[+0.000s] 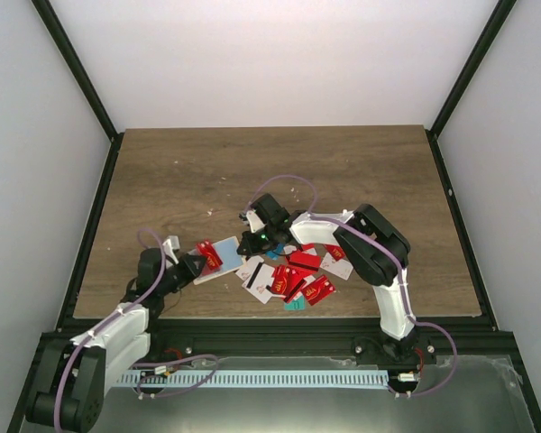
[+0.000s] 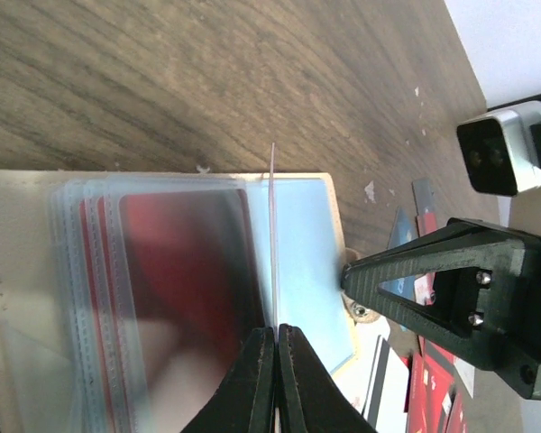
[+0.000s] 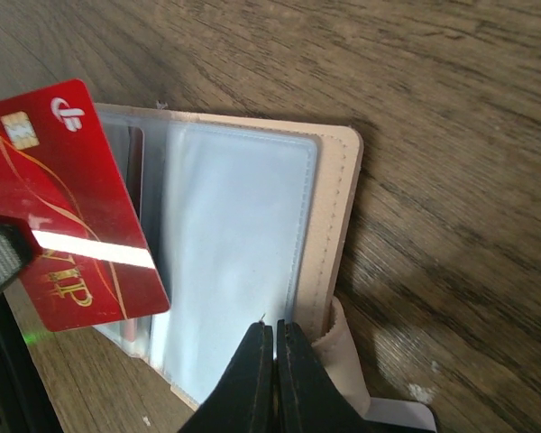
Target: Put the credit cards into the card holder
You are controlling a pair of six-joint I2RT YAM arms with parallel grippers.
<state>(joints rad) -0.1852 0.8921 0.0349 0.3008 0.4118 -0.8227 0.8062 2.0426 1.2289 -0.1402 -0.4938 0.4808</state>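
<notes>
An open beige leather-like card holder (image 1: 224, 253) lies on the brown wooden table (image 1: 252, 162). A heap of red, teal and white plastic credit cards (image 1: 293, 275) sits beside it. The left gripper (image 2: 275, 332) pinches one red card (image 3: 72, 207) over the holder's clear sleeves. The right gripper (image 3: 272, 328) is pressed together on a sleeve's edge.

Work surface: dark brown wood-grain tabletop (image 1: 270, 171), rectangular. Small white flecks (image 1: 209, 213) are scattered on it left of centre; one fleck (image 2: 369, 190) is plain in the left wrist view. Black metal frame rails (image 1: 97, 212) border the left, right and near edges, with black posts rising at the rear corners. Plain white wall panels (image 1: 270, 54) stand behind and at both sides. Near edge: white slotted strip (image 1: 279, 379) on a grey metal plate (image 1: 473, 397).
</notes>
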